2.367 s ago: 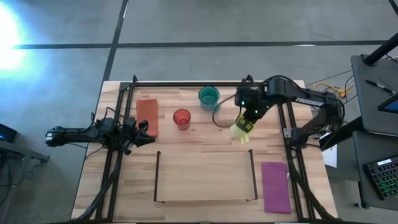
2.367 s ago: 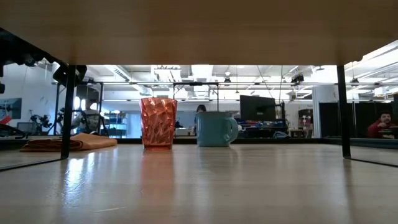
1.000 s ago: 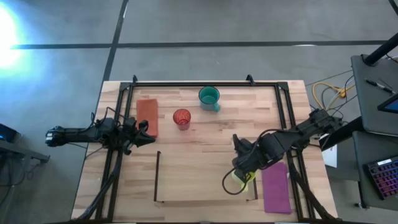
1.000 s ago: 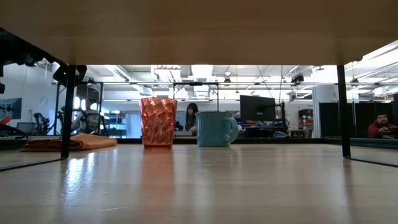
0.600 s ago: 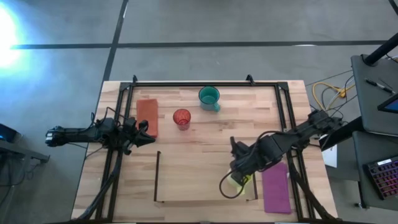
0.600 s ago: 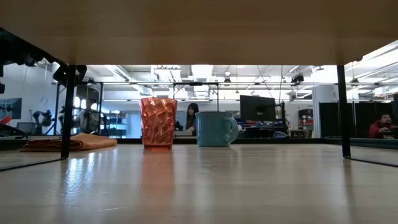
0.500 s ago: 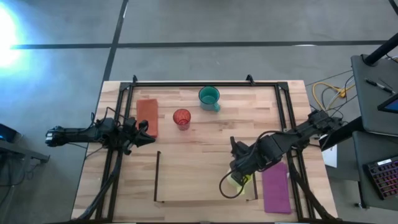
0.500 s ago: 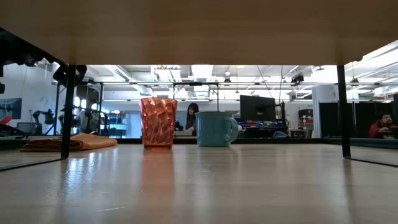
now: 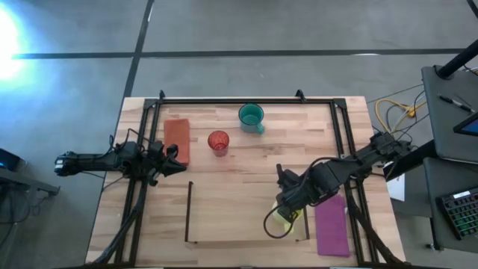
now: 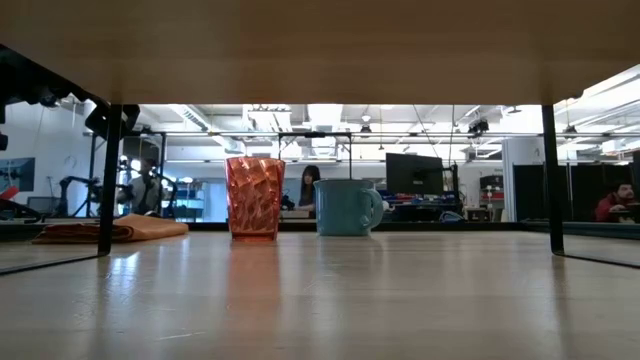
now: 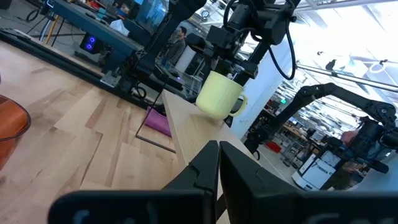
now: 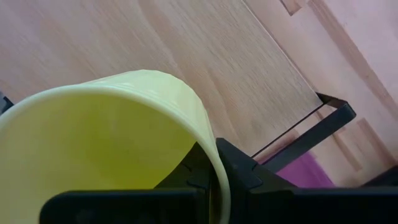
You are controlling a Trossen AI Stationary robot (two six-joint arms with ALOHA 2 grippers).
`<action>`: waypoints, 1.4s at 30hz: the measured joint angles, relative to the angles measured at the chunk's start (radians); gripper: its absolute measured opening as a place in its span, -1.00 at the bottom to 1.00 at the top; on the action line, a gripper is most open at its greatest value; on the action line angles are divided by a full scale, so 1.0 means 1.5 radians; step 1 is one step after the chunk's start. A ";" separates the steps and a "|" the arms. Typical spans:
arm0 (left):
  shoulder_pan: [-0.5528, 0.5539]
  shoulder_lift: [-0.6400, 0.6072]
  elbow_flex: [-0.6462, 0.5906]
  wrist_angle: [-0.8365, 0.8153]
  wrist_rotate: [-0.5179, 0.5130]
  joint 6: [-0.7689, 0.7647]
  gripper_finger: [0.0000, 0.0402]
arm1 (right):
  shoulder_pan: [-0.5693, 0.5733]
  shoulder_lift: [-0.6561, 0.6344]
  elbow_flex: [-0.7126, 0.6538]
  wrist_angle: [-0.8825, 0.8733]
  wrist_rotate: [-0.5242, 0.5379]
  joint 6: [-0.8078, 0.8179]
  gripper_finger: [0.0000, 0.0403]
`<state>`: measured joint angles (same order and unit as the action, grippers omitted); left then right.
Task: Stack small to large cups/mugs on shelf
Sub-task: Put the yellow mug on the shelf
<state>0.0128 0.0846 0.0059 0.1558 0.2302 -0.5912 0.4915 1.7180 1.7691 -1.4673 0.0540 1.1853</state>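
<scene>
The yellow mug is in my right gripper, which is shut on it over the right end of the shelf, a raised light wood board on thin black wire legs. It also shows in the left wrist view, handle to one side. The red cup and the teal mug stand on their bases at the far side, and both show in the low view. My left gripper is shut and empty at the table's left. My right gripper holds the yellow mug by its rim, one finger inside the mug and one outside its wall. The fingers come from above, slanting down. The mug hangs below them, mouth up. I cannot tell whether its base touches the wood.
An orange cloth lies at the far left by the red cup. A purple cloth lies just right of the shelf's right wire. A larger black frame runs around the table. People show in the room beyond.
My right gripper, which earlier brought the yellow mug from beside the teal mug to the shelf's right end, has edged a little toward the table's left with it. It stays shut on the mug. The red cup and teal mug have not moved.
</scene>
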 joint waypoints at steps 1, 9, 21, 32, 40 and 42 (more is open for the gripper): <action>0.000 0.000 0.000 0.000 0.000 0.000 -1.00 | 0.000 0.000 0.000 0.000 0.000 -0.002 -0.93; 0.000 0.000 0.000 0.000 0.000 0.000 -1.00 | -0.001 -0.001 0.000 -0.001 0.008 -0.029 -0.93; 0.000 0.000 0.000 0.000 0.000 0.000 -1.00 | -0.001 -0.001 0.000 0.000 0.011 -0.023 -0.42; 0.000 0.000 0.000 0.000 0.000 0.000 -1.00 | 0.000 -0.021 0.011 0.001 0.010 -0.022 -0.24; 0.000 0.000 0.000 0.000 0.000 0.000 -1.00 | -0.001 -0.025 0.006 0.000 0.024 -0.051 -0.37; 0.000 0.000 0.000 0.000 0.000 0.000 -1.00 | -0.004 -0.024 0.005 -0.001 0.025 -0.078 -0.43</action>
<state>0.0129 0.0845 0.0060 0.1558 0.2302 -0.5914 0.4862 1.6827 1.7772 -1.4683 0.0909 1.0687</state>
